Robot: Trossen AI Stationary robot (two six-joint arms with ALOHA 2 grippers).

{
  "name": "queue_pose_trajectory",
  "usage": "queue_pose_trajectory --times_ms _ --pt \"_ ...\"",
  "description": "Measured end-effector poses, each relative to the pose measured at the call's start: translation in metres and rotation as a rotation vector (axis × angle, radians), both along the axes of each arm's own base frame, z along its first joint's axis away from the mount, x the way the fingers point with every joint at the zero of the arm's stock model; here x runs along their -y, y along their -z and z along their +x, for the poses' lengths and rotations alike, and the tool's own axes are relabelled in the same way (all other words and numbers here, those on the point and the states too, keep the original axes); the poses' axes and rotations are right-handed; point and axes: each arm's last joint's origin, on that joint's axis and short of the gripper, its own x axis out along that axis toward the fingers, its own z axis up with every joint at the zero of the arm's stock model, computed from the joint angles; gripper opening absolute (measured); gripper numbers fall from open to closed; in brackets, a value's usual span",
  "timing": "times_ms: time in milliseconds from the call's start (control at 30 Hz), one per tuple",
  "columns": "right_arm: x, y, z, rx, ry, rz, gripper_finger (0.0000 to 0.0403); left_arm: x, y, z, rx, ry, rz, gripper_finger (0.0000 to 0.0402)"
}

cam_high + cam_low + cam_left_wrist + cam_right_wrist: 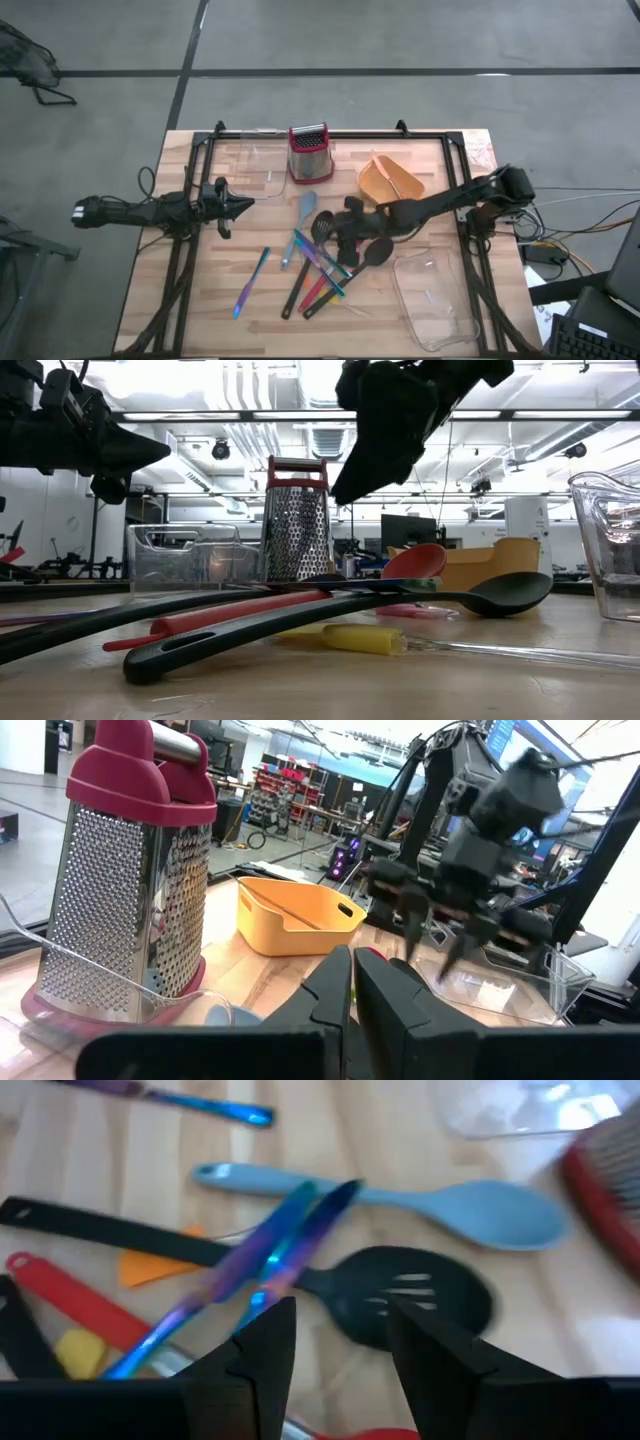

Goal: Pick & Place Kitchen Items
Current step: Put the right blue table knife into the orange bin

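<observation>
A heap of utensils (pixel 318 265) lies on the table's middle. It holds a light blue spoon (pixel 470 1210), a black slotted spoon (pixel 410 1295), two shiny blue-purple utensils (pixel 270 1260), a red handle (pixel 70 1300) and a black spoon (pixel 375 252). One blue-purple utensil (pixel 250 283) lies apart to the left. Small orange (pixel 150 1265) and yellow (pixel 80 1350) pieces lie among them. My right gripper (pixel 340 1345) is open and empty. It hangs above the slotted spoon and shows in the high view (pixel 347 228). My left gripper (pixel 352 995) is shut and empty, hovering at the table's left (pixel 240 205).
The red-topped steel grater (pixel 309 152) stands at the far middle, with an orange tray (pixel 390 178) to its right. One clear bin (pixel 255 165) sits at the far left and another (pixel 435 300) at the near right. Bare wood lies at the near left.
</observation>
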Motion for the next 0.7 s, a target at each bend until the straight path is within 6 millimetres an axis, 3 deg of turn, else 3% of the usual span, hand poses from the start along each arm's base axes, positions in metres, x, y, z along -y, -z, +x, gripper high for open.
queue_pose_trajectory --times_ms 333,700 --pt "-0.019 0.033 0.039 -0.124 -0.027 0.101 0.0142 0.000 0.000 0.000 -0.003 0.000 0.000 0.0023" --pt "-0.028 0.052 0.047 -0.205 -0.007 0.133 0.0195 0.000 0.001 0.000 -0.015 0.000 0.001 0.0023"
